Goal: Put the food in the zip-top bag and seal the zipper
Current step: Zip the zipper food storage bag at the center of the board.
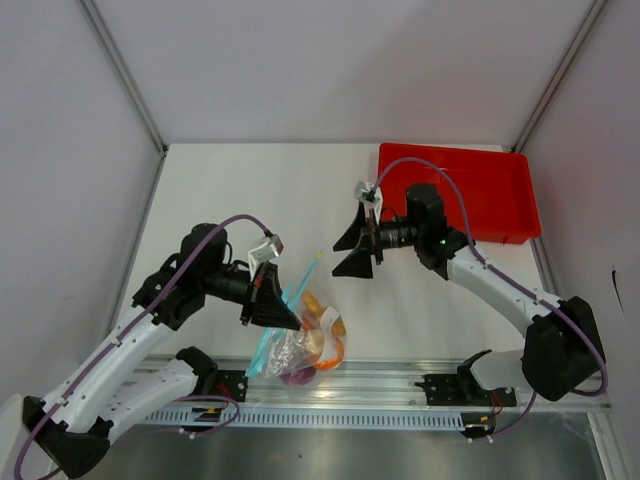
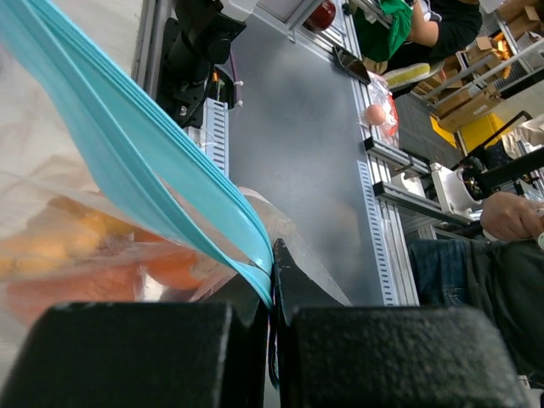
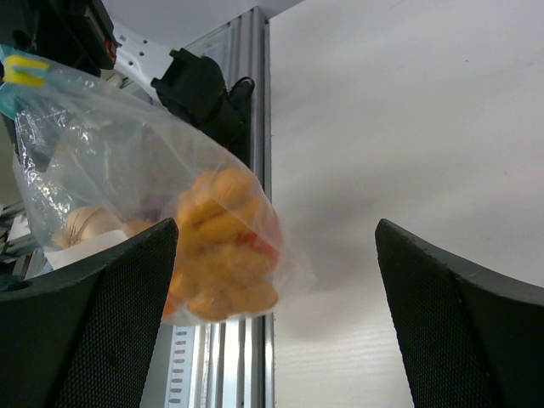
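Pinches the zipper [image 2: 153, 161] in the left gripper [image 2: 274, 255], near left, food [image 3: 223, 255] inside the zip-top bag [image 1: 300, 345], mouth seemingly unsealed. Holds the right gripper [image 1: 357, 250] spread, empty, near the red tray [image 1: 490, 195].

Zip-top bag [image 1: 286, 352] clear — zipper [image 2: 127, 136] light blue; food [image 3: 225, 246] orange, yellow; tray [image 1: 500, 200] red; table [image 1: 260, 200] white.

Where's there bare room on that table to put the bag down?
The white table is bare left of the red tray, along the back edge. Crowded: the near edge, where the left hand grips the zip-top bag.
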